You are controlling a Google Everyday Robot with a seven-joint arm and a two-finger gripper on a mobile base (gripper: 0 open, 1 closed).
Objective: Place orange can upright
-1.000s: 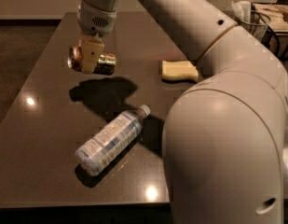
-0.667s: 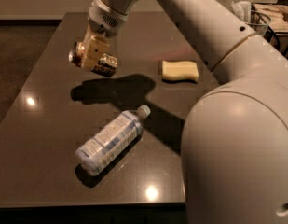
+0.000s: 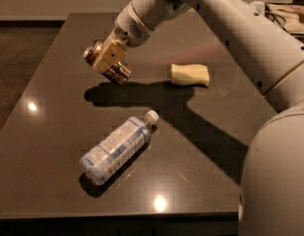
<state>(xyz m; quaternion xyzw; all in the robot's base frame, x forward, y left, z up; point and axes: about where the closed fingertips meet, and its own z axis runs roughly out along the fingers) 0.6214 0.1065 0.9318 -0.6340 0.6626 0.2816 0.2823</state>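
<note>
water bottle (image 3: pixel 119 146): nearest, lying on its side on the dark table (image 3: pixel 48 117).
orange can (image 3: pixel 118 73): beyond the bottle, tilted, held off the table.
gripper (image 3: pixel 108 59): fingers clamped round the can.
sponge (image 3: pixel 190 74): beyond the bottle, to its right.

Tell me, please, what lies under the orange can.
The gripper holds the orange can tilted over the dark table. Under it shows only bare surface with the arm's shadow. The gripper covers the can's middle; its lower end is clear of the table.
</note>
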